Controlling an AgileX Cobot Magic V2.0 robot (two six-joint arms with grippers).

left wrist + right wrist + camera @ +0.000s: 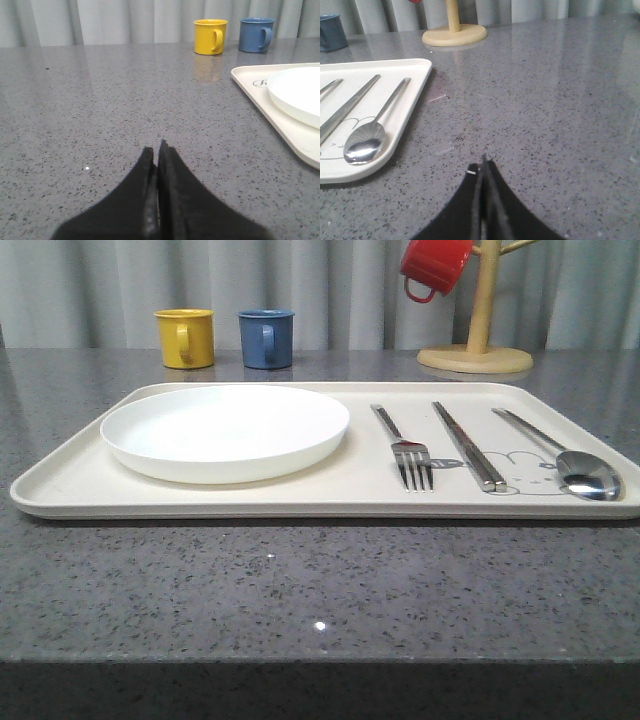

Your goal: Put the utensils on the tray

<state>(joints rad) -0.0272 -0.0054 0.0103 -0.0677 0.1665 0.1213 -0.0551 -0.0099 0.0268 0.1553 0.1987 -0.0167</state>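
Note:
The cream tray (pixel 80 485) lies across the grey table with a white plate (pixel 225 430) on its left half. On its right half lie a silver fork (pixel 405 448), a pair of chopsticks (pixel 467 444) and a spoon (pixel 565 462), side by side. The spoon (pixel 370 135) and chopsticks (pixel 345 111) also show on the tray corner (pixel 417 75) in the right wrist view. My left gripper (pixel 156 148) is shut and empty over bare table, left of the tray (pixel 250 85). My right gripper (pixel 482 165) is shut and empty over bare table, right of the tray.
A yellow mug (pixel 185 337) and a blue mug (pixel 266 338) stand behind the tray. A wooden mug tree (pixel 477 345) with a red mug (pixel 435 265) hanging on it stands at the back right. Grey curtains close off the back.

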